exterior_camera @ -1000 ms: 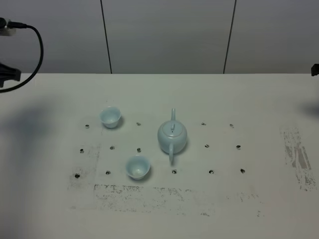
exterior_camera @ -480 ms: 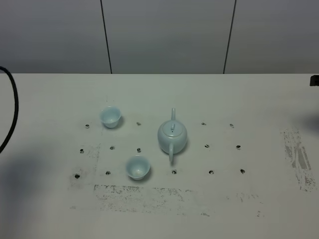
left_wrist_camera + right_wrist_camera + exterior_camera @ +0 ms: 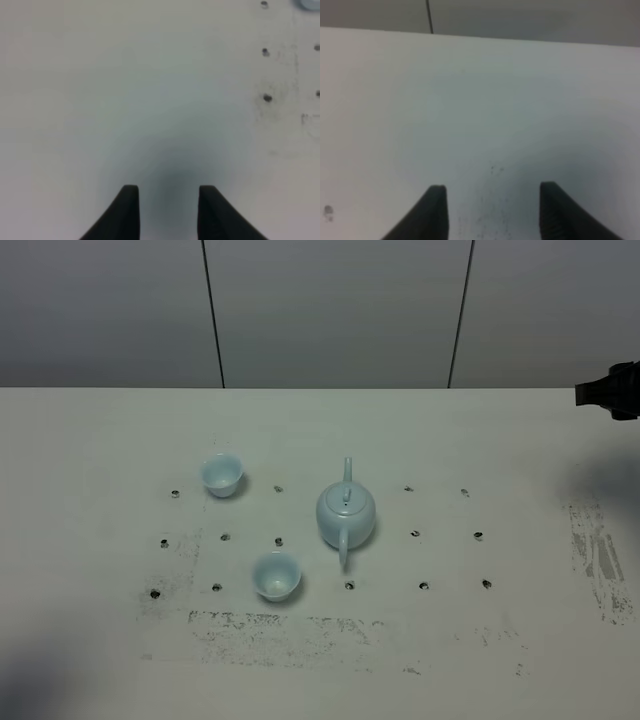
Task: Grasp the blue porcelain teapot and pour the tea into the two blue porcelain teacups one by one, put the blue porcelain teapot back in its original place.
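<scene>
The nearer teacup (image 3: 276, 575) is seated upright on the white table (image 3: 100, 440); the blue porcelain teapot (image 3: 346, 513) is located just beyond, to its right — handle toward the near edge. The farther teacup (image 3: 221, 474) is located beyond, leftward. The left gripper (image 3: 167, 192) and right gripper (image 3: 490, 192) are held spread over the table.

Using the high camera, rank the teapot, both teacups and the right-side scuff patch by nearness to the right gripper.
1. Scuff patch, right edge.
2. Teapot, centre.
3. Rear teacup and front teacup, left: too close to call.
</scene>
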Robot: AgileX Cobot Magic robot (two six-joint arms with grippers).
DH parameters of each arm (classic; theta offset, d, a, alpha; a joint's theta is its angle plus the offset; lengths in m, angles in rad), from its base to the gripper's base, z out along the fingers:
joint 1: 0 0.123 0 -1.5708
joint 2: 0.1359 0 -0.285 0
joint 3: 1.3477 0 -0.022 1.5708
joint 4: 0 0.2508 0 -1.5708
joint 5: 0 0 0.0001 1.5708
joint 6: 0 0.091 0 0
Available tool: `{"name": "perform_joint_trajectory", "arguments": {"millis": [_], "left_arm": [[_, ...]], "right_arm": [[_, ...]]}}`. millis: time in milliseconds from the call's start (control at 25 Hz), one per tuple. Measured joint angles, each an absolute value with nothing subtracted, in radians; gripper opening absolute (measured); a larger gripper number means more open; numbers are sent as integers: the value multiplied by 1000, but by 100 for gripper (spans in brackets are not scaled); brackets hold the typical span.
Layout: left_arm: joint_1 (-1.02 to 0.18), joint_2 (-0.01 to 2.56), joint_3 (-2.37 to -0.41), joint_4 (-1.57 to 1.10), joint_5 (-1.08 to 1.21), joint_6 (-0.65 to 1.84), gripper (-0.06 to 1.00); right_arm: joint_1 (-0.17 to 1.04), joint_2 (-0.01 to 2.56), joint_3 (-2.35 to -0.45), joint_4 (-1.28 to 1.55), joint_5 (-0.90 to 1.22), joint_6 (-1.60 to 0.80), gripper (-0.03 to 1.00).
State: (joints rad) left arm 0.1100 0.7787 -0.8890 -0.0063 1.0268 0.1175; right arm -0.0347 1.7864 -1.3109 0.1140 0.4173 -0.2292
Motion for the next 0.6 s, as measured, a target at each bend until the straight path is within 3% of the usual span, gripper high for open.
{"name": "perform_joint_trajectory", "arguments": {"millis": [360,600], "left_arm": [[110,376,-536,-56,1126,133,34],[110,102,-460,-76,1075,126,34]], "right_arm": [[-35,1786,-1311,114,417,-236,43],[-35,1786,-1311,114,417,-246,43]]}}
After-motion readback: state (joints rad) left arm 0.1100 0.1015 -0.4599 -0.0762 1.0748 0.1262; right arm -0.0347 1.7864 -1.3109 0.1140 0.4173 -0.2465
